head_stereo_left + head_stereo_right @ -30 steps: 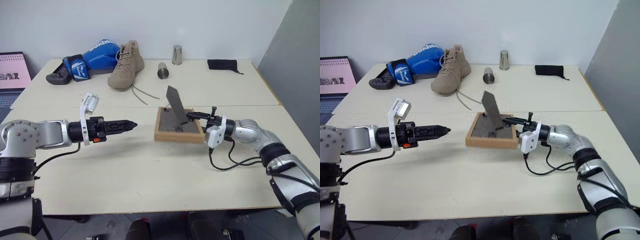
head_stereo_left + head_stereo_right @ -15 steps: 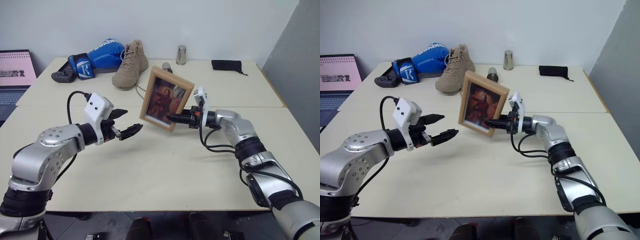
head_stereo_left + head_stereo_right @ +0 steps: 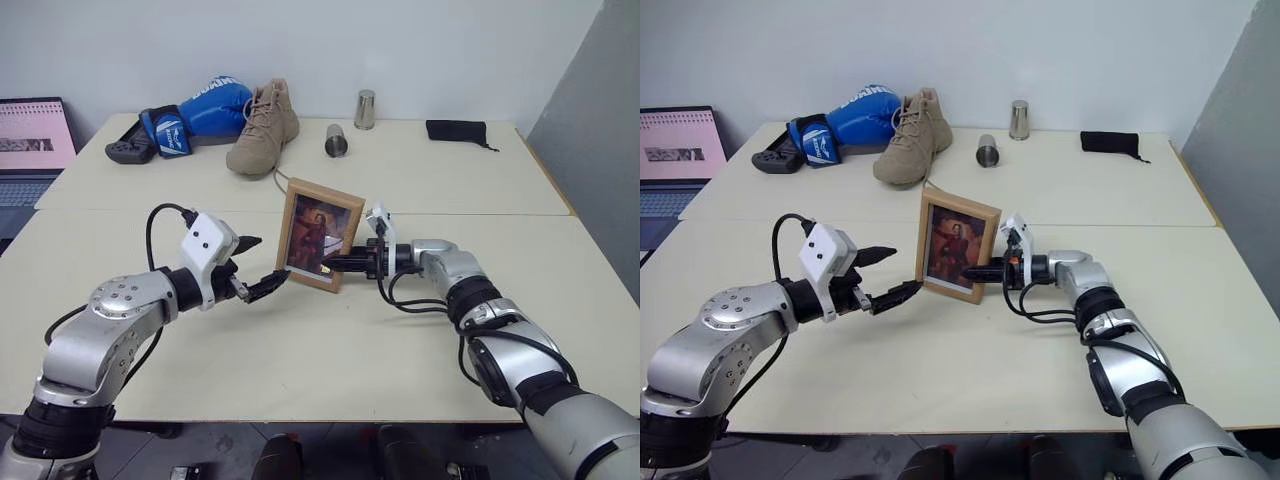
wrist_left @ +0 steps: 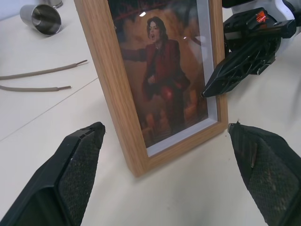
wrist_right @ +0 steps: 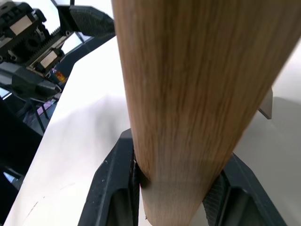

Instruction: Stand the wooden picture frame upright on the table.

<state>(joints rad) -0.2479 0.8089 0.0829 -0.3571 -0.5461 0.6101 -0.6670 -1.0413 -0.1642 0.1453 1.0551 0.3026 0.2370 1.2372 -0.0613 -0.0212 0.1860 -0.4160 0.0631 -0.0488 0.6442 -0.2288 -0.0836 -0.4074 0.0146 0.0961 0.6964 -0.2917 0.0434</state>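
Note:
The wooden picture frame [image 3: 318, 235] stands upright on the table [image 3: 330, 350] near its middle seam, the portrait facing me. My right gripper [image 3: 341, 265] reaches in from the right, shut on the frame's lower right edge; in the right wrist view the light-wood edge [image 5: 188, 94] sits between both fingers [image 5: 115, 188]. Just left of the frame's bottom corner my left gripper [image 3: 268, 262] is open, its lower fingertip close to the wood; whether it touches I cannot tell. From the left wrist view the frame [image 4: 108, 70] stands between the spread fingers [image 4: 77, 174].
Along the table's far side lie a tan boot [image 3: 262, 125], a blue boxing glove [image 3: 190, 115], a black controller [image 3: 125, 152], two metal cups [image 3: 335, 140] [image 3: 364, 108] and a black pouch [image 3: 455, 130]. A laptop [image 3: 30, 135] stands far left.
The frame went from lying face down to raised and tilted, and now stands lower on the table. The right wrist rolled with it. The left gripper rolled and closed in on the frame.

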